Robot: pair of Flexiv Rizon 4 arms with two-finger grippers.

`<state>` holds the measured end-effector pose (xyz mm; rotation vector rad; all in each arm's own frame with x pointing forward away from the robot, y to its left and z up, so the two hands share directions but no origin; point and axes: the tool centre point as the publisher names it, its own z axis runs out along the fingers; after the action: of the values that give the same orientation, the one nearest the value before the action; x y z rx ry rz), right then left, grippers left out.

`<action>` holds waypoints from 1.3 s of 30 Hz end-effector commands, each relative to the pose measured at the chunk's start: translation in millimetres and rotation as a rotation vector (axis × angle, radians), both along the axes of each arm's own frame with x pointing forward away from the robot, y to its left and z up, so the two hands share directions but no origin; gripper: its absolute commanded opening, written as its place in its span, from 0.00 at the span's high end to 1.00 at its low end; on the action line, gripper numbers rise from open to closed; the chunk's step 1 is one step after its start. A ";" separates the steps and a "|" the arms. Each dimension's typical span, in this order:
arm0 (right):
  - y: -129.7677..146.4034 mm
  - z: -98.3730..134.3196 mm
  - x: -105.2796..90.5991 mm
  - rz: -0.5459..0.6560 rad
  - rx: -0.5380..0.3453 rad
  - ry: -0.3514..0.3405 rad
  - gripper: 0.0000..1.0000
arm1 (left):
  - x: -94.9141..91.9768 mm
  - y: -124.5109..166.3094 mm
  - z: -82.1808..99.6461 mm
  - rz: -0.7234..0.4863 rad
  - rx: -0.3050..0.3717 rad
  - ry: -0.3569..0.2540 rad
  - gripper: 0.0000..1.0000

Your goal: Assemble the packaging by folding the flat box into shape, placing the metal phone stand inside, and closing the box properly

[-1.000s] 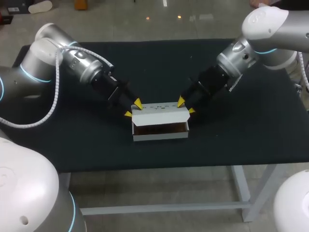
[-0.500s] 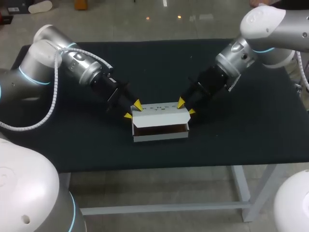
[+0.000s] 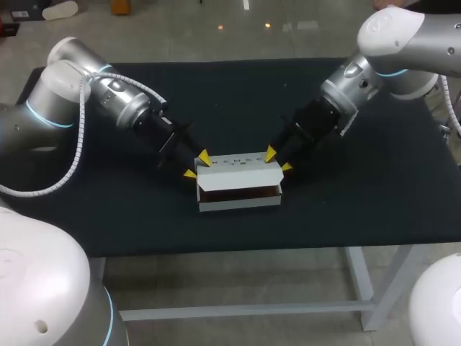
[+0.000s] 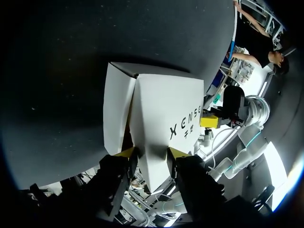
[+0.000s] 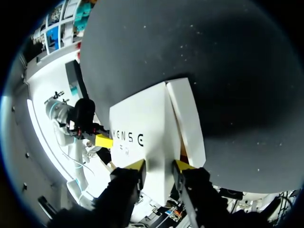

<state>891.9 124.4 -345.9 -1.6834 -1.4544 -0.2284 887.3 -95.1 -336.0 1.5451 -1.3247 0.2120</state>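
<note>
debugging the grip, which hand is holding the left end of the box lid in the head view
The left hand, entering from the view's left; the right hand grips the opposite end of the lid.

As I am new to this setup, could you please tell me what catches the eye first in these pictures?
A white box sits midway on the dark table, its lid half raised over a brown inside. The left claw and right claw, yellow-tipped, each clasp one end of that lid.
</note>
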 end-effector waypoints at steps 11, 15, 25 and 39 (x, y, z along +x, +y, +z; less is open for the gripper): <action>1.8 -3.9 2.5 0.025 -0.004 0.013 0.60 | -1.4 1.5 1.2 0.001 0.033 -0.022 0.55; 1.7 -2.5 3.3 0.026 -0.003 0.010 0.60 | -1.5 4.5 4.8 0.010 0.043 -0.042 0.51; 2.9 -2.9 5.1 0.031 -0.001 0.013 0.61 | -1.8 13.3 13.1 0.035 0.069 -0.077 0.29; 2.0 -1.8 5.4 0.025 0.000 0.010 0.62 | 4.0 32.8 54.9 0.008 0.081 -0.271 0.00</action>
<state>895.8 126.3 -347.5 -1.6684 -1.4681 -0.2085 895.8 -65.4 -297.0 1.5807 -1.5160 0.3543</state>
